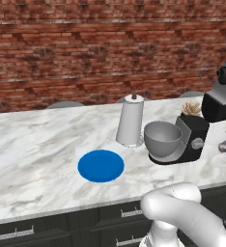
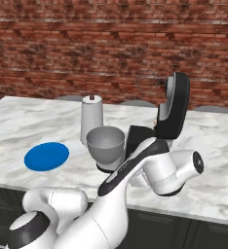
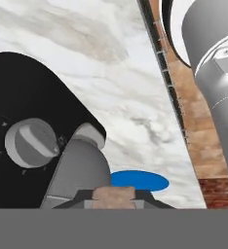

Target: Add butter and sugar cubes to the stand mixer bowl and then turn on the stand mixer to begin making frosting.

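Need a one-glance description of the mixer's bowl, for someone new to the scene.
Start from the white marble counter below the red brick wall. Near its right end stands the boxy black stand mixer, head tilted back. The round grey metal bowl sits on the mixer's base: deep, wide-mouthed and open-topped, unlike the tall white cylindrical roll or the flat blue round plate beside it.

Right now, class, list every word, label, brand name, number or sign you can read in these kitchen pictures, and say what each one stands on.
None: no readable text in any view.
stand mixer: plain black body, no brand or label.
silver knob: a few tiny ticks around it, too small to read as numbers.
white roll: blank.
blue plate: blank.
stand mixer bowl: plain grey metal.
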Available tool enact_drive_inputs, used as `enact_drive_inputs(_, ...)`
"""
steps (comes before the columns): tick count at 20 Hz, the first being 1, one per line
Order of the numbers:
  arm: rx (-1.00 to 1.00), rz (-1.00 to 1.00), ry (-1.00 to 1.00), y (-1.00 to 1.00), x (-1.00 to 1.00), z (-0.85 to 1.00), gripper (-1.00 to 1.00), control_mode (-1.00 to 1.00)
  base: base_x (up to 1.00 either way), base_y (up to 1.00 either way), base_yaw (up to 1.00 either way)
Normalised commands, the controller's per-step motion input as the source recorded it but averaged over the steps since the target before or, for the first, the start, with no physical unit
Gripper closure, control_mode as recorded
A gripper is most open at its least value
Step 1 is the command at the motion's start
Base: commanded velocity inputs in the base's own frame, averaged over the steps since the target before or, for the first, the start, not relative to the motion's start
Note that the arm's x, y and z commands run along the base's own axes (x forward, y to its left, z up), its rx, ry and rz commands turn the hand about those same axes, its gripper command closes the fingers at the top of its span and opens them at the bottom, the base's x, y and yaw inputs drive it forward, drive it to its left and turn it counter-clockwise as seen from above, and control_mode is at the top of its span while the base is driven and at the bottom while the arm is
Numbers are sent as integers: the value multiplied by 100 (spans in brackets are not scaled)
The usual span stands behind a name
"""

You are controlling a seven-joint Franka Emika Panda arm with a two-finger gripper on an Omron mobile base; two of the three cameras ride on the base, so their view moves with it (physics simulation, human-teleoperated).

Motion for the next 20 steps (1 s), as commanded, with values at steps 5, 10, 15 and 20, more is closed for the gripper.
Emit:
enact_drive_inputs(5,-20,0,6,86,-5,53,100,-100,0,0,0)
enact_drive_inputs(10,-22,0,13,84,3,45,100,-100,0,0,0)
enact_drive_inputs(15,-20,0,15,69,24,37,100,-100,0,0,0)
enact_drive_inputs(20,-14,0,16,39,57,12,100,-100,0,0,0)
